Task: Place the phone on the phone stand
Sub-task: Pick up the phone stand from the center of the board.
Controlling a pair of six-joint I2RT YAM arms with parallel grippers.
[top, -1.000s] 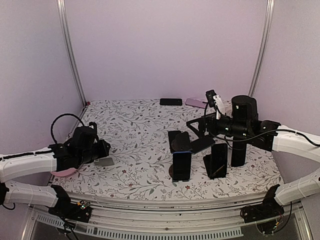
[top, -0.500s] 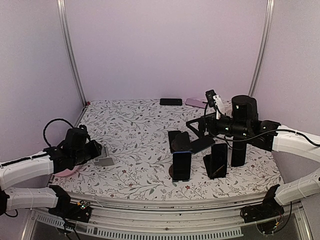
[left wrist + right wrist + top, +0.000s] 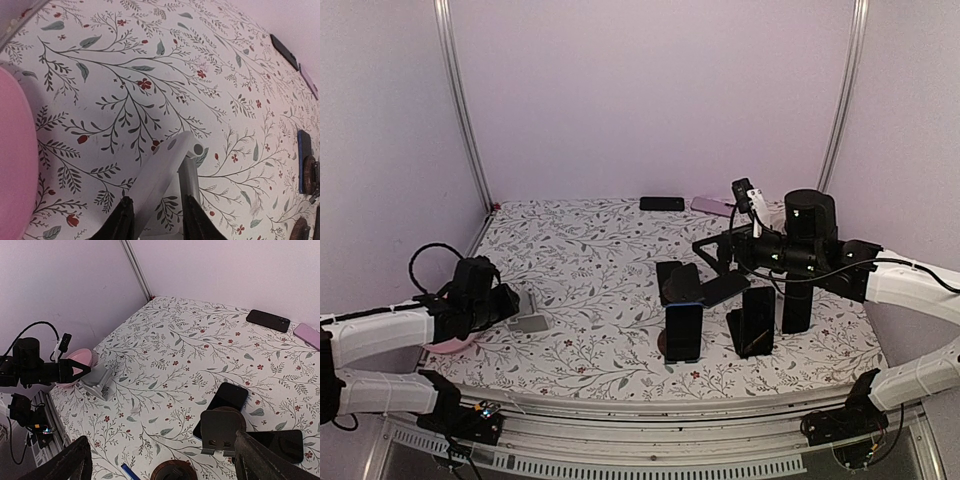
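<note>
Figure: the right gripper point(image 3: 162, 440) hovers over the loose phone point(image 3: 226, 399), with its two fingers spread wide and nothing between them. The phone lies flat on the floral table point(image 3: 165, 340), just behind an unoccupied dark stand point(image 3: 220, 432). The stand's plate hides the phone's near end, and whether the two touch cannot be told.

Note the key relation in the right wrist view. The phone sits off the gripper's midline, toward the finger point(image 3: 255, 457) on the picture's right. Its long axis runs diagonally from near-left to far-right, neither along nor square to the line joining the fingers. You would likely need to shift toward that side and turn the wrist before closing across the phone's short width.

The right arm is much the nearer. The left gripper point(image 3: 156, 200) is well apart at the table's left edge, its fingers astride a pale grey stand point(image 3: 167, 175). Whether they pinch it cannot be told.
</note>
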